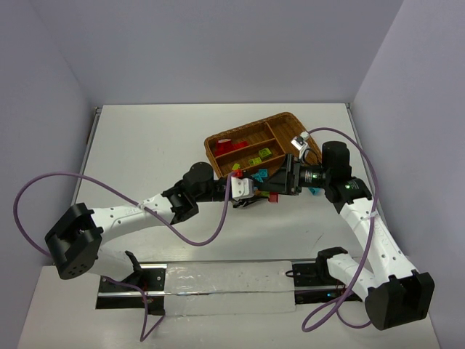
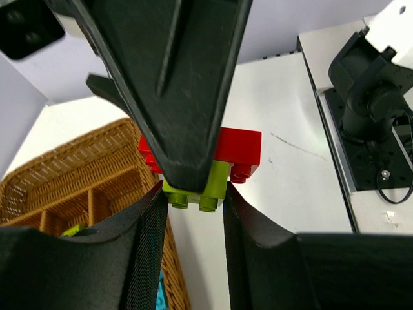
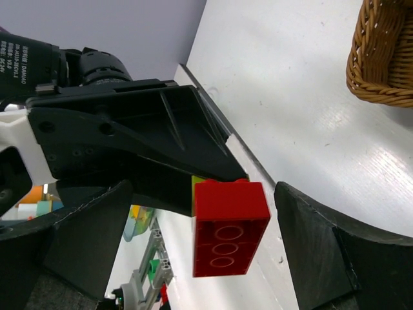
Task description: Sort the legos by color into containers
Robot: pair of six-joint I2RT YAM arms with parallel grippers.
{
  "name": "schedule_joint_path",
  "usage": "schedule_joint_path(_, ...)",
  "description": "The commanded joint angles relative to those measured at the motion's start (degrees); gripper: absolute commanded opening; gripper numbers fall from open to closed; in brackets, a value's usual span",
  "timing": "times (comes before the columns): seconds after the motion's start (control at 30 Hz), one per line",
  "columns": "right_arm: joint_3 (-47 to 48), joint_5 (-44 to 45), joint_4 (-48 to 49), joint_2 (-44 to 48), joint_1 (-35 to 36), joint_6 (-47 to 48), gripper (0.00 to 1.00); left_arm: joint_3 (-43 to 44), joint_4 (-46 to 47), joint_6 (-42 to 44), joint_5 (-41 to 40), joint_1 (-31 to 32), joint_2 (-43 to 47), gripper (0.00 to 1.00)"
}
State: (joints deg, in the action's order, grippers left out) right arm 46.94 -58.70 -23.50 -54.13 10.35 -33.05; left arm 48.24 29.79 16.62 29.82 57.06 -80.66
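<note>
Right hand (image 3: 202, 201) sits nearest, spread wide either side of red brick (image 3: 230, 226), touching nothing. Left hand (image 2: 193, 197) pinches yellow-green brick (image 2: 208, 183), red one stuck to it, both in air just off wicker tray (image 2: 59, 174) near edge. Risk: pair unsplit. A crooked pull twists it from that thin pinch and drops it to surface (image 3: 310, 97), or both colours land together in the tray.

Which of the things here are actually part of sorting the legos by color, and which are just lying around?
Part of the job:
red brick and yellow-green brick, apparently joined, at the jaws
wicker tray
sorted bricks in its slots
cyan brick on the table

Just lying about:
purple cables
black mounting rail
</note>
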Motion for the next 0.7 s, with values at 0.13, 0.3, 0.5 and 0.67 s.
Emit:
schedule_joint_path(0.13,2.68,1.97,-2.34,1.36,-0.85,2.20,0.83,-1.52,3.00,-0.76,-2.53,0.21,1.95,0.00)
schedule_joint_path(0.3,2.16,2.76,-2.07,1.36,-1.03,1.64,0.55,-1.81,2.77,-0.44,-2.90,-0.14,2.50,0.00)
schedule_joint_path(0.5,1.96,2.45,-1.46,1.13,-1.12,1.55,0.33,-2.22,3.16,-0.44,-2.98,-0.56,2.62,0.00)
schedule_joint_path(0.67,1.58,2.44,-1.37,1.04,-1.12,1.66,0.26,-2.96,3.09,-0.44,-3.10,-1.31,3.04,0.00)
